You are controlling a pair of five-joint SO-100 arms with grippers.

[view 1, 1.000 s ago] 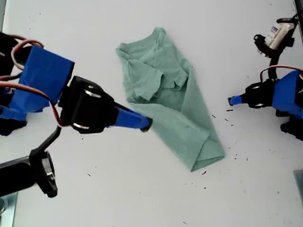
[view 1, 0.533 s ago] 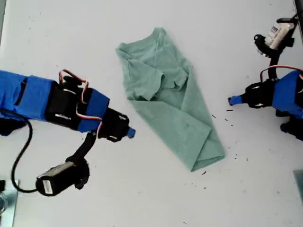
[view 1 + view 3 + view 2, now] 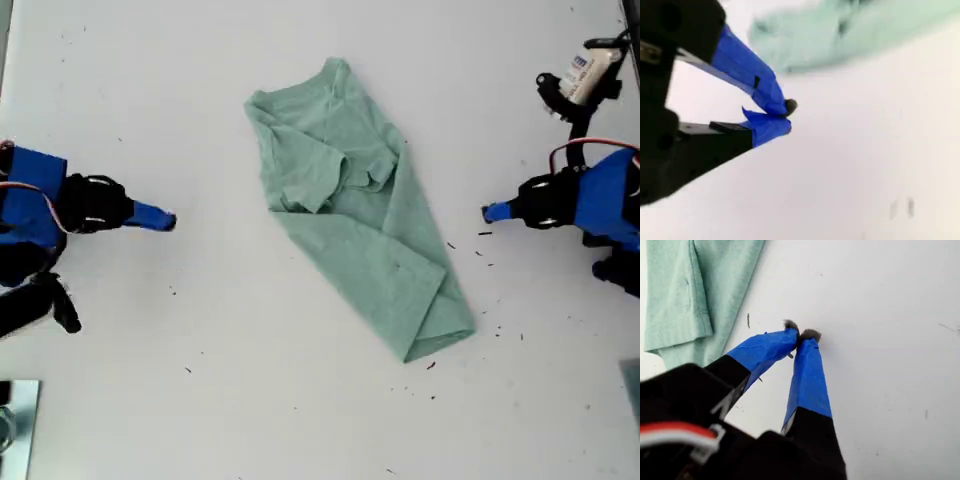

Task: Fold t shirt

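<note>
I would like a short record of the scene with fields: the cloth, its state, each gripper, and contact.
cloth: t shirt, pale green, alone on the white table
state: folded into a narrow strip, lying diagonally, one sleeve on top
my first gripper: shut, holds nothing, over bare table
my second gripper: shut, holds nothing; view is blurred
contact: neither gripper touches the cloth

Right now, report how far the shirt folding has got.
Done: the t shirt lies on the table folded into a long narrow strip, one sleeve tucked over its middle. In hand: nothing; my first gripper and my second gripper are both shut, empty, clear of the cloth. Left: probably folding the strip across its length.
</note>
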